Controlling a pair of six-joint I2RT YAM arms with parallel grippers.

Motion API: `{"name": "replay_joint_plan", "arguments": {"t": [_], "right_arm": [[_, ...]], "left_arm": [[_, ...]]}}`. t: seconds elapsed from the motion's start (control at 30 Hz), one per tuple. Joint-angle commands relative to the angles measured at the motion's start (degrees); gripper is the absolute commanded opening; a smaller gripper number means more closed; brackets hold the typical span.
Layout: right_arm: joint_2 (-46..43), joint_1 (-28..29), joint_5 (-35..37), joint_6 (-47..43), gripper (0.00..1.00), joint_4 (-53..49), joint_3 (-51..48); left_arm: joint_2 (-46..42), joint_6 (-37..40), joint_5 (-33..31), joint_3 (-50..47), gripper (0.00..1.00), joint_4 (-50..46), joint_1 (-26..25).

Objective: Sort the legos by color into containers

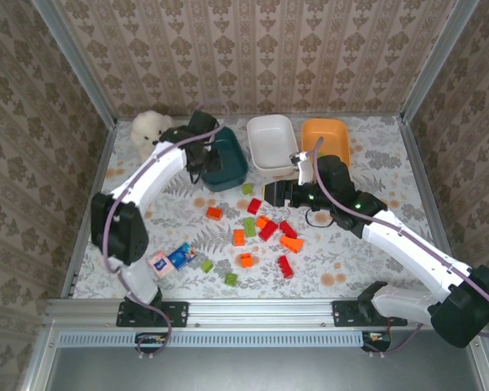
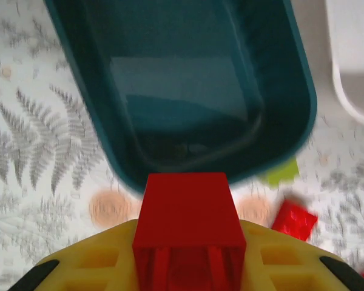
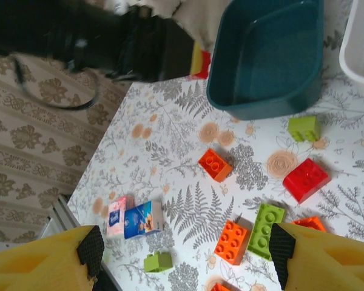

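My left gripper (image 2: 188,254) is shut on a red lego (image 2: 188,212), its yellow fingers on both sides of the brick. It hangs just short of the near rim of the dark teal container (image 2: 188,79), which looks empty. From above, the left gripper (image 1: 197,169) is at the left near side of the teal container (image 1: 226,160). My right gripper (image 3: 187,254) is open and holds nothing above scattered legos: an orange one (image 3: 232,240), a green one (image 3: 266,230) and a red one (image 3: 306,179). The white container (image 1: 273,142) and the orange container (image 1: 326,138) stand behind.
Red, orange and green bricks are spread over the middle of the table (image 1: 261,236). A blue-and-pink packet (image 1: 171,261) lies at the front left. A white plush dog (image 1: 151,126) sits at the back left corner. Patterned walls close the table in on three sides.
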Motion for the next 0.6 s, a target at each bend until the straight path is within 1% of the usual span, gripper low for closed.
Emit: {"name": "replay_joint_plan", "arguments": {"t": [0.0,0.13,0.23,0.3,0.43,0.57], "right_arm": [[0.1,-0.3,3.3,-1.9,0.76,-0.5,3.1],[-0.6,-0.4,5.1,-2.1,0.76,-2.5,4.2],[-1.7,-0.3,6.1,-2.2,0.76,-3.6,3.9],[-2.8,-0.3,6.8,-2.3,0.76,-4.5,3.3],[-4.3,-0.3,8.1,-2.7,0.76,-6.9,2.5],[-5.5,-0.3,10.4,-2.7,0.76,-8.9,1.7]], "left_arm": [[11.1,3.0,0.3,10.1,0.30,-3.3,2.9],[22.6,2.8,1.5,23.2,0.30,-5.9,4.9],[28.9,2.4,2.1,31.1,0.30,-7.8,5.7],[31.9,2.0,3.0,34.4,0.31,-8.5,6.2],[34.6,1.9,5.0,36.7,0.33,-8.4,6.5],[35.2,1.3,6.0,36.0,0.41,-8.5,6.4]]}}
